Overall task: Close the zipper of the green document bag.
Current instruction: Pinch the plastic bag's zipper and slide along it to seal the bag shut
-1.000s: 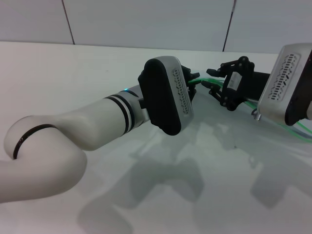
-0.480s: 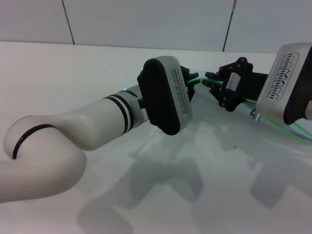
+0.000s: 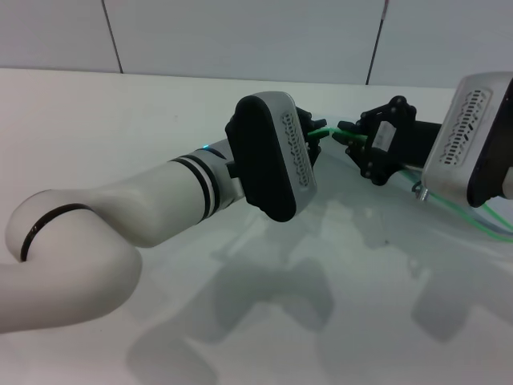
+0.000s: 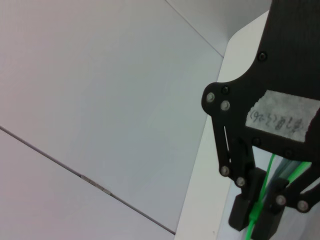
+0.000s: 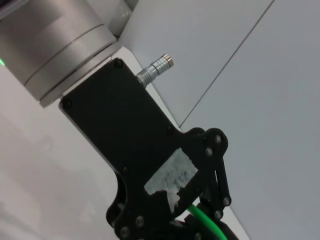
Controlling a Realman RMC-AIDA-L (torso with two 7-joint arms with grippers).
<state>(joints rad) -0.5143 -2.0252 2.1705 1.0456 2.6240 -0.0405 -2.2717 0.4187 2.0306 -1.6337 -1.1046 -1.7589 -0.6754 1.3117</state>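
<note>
- My right gripper has its fingers pinched together on the zipper; the head view shows the green strip caught between the two black tips, though whether it's the slider or just the strip I can't tell.
- My left gripper sits right beside it, at the near end of the same green strip. It looks clamped on that strip, but its fingers are mostly hidden behind the wrist housing, so I can't tell their state for sure.
- The zipper hangs lifted above the table, stretched between my two grippers, then trails off toward the right edge.
- The green document bag lies toward the table's right edge, mostly hidden under my right arm; only its green edge line shows.
- Step in hand, as I judge it: both ends gripped, ready for the closing pull.
- Next move calls for one hand anchoring while the other draws straight along the strip, keeping it taut, no twist.
</note>
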